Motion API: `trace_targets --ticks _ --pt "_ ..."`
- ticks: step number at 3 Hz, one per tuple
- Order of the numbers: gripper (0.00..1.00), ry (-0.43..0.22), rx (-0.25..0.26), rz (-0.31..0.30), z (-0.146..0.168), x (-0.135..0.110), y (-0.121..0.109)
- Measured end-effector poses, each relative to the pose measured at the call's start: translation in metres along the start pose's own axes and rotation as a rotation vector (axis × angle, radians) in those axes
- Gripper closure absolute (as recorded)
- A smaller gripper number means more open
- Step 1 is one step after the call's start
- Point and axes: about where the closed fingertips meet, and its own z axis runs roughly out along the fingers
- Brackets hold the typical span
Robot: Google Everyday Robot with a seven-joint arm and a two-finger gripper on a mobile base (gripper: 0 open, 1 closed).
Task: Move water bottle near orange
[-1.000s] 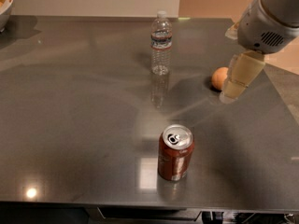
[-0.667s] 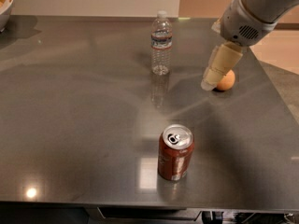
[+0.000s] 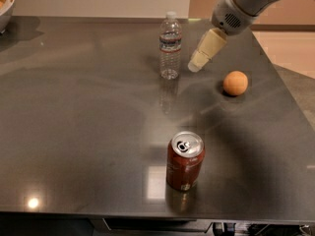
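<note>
- The gripper [image 3: 195,65] comes in from the top right on a grey arm [image 3: 246,1], angled down and to the left, with its cream-coloured tip pointing at the tabletop.
- Its tip sits just to the right of the water bottle [image 3: 170,45], about level with the bottle's lower half. There's a thin strip of table showing between them, so they're close but not touching as far as I can see.
- Honestly can't tell if the gripper is spread or closed up. From this angle it reads as one pale block.
- There's nothing in it, and it isn't resting on anything I can make out.
- The water bottle stands upright toward the back of the dark grey table [image 3: 74,107], cap on, with its reflection running toward the camera.
- The orange [image 3: 235,82] sits on the table to the right of the bottle and a bit nearer the camera. The gripper is in between them, closer to the bottle.
- A brown-red soda can [image 3: 185,161] stands upright near the front edge, well apart from both.
- The edge of a bowl [image 3: 4,6] pokes in at the far top-left corner.
</note>
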Motion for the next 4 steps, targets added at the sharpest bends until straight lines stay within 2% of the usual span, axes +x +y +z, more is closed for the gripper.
trace_targets --ticks 1,2,3,4 --pt "0.0 -0.044 0.001 0.064 0.019 -0.013 -0.024" --pt "0.0 -0.086 0.028 0.102 0.036 -0.027 -0.04" --pt "0.0 -0.13 0.059 0.119 0.054 -0.043 -0.054" --pt "0.0 -0.167 0.06 0.129 0.069 -0.058 -0.06"
